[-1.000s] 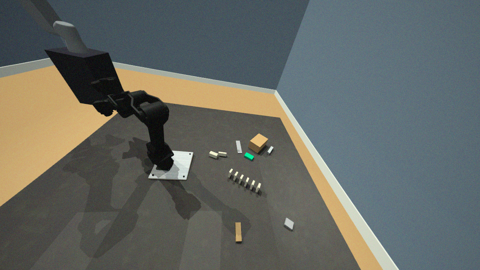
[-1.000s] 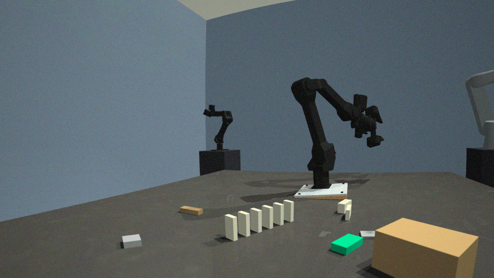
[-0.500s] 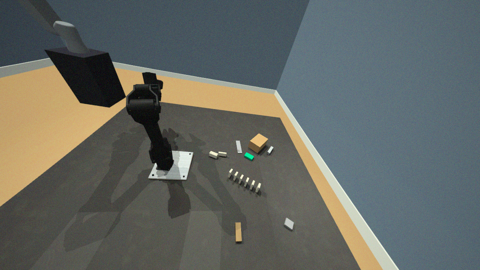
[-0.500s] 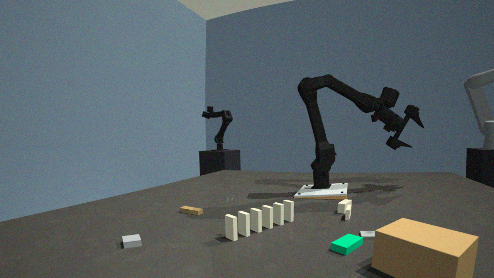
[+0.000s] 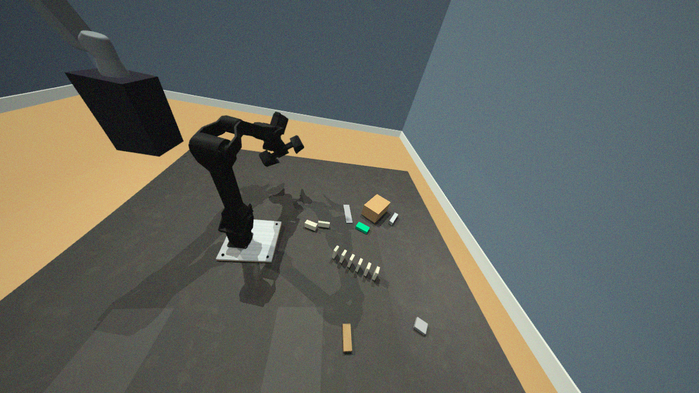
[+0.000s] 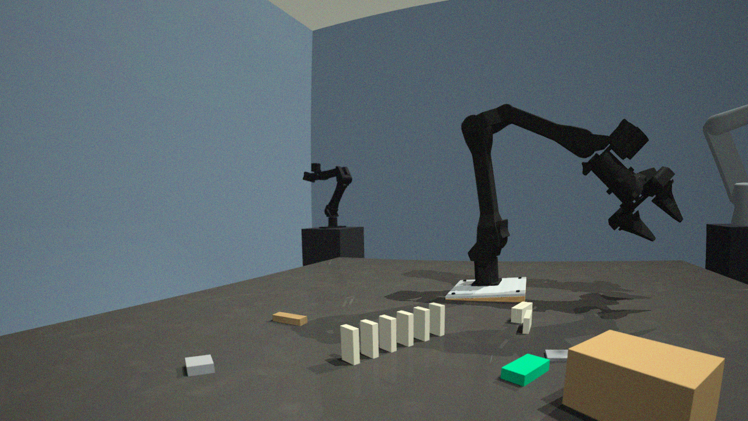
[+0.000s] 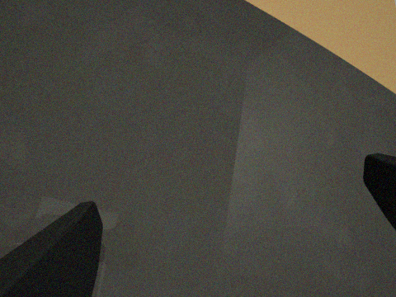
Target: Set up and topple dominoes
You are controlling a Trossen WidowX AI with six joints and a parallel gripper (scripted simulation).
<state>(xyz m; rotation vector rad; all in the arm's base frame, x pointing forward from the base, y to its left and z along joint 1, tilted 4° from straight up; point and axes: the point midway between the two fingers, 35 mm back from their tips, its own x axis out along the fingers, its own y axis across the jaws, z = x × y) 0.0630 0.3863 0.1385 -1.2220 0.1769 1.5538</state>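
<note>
Gripper point(image 6: 648, 215) wide apart, holding nothing, hanging high above the dark mat point(image 5: 146, 293), well away from everything. Row point(image 5: 355, 262) of 6 cream dominoes upright, evenly spaced, ahead of the base plate point(image 5: 266, 234). 2 spare dominoes point(image 5: 317, 224) lying flat near the plate, just beside each other. Beyond them, a tan box point(image 5: 375, 207), green block point(image 5: 362, 227), grey pieces.

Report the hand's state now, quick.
Black parallel-jaw hand: open wide, holding nothing, raised high above the dark table.
</note>
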